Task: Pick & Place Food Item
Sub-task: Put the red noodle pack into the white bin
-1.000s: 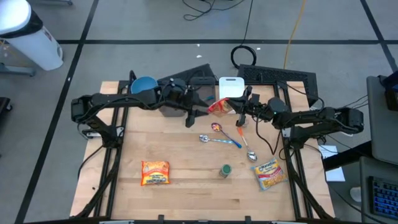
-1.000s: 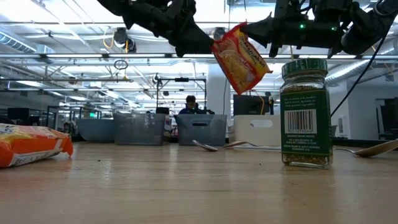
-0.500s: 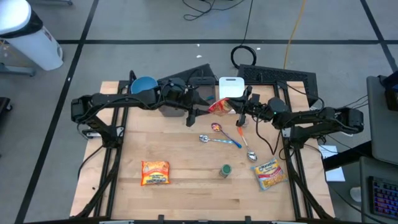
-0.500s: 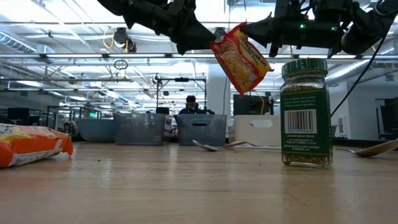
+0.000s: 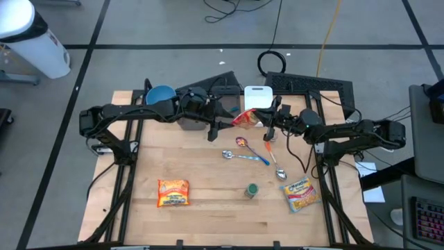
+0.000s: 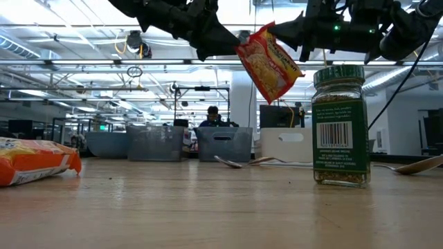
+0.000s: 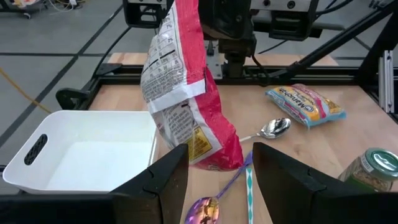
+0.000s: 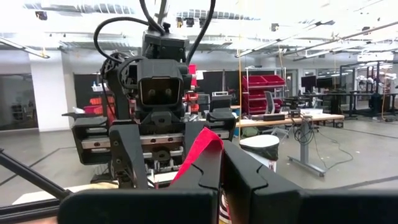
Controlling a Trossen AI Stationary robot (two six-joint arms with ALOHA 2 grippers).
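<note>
Holding steady – right gripper [image 5: 259,119] clamped on noodle packet [image 6: 268,61], barely moved in the last second; left gripper [image 7: 214,180] open, facing it – handover likely pending

Both arms reach inward, raised; right end effector [image 5: 258,118] pinched closed, left end effector [image 5: 220,127] spread, facing it.

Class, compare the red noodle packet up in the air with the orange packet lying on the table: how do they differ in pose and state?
The red noodle packet hangs tilted above the table, pinched by the right gripper; the orange packet lies flat on the wood, untouched. The red one is at the table's far side by the white bin, the orange one nearer the front. Both are sealed packets.
</note>
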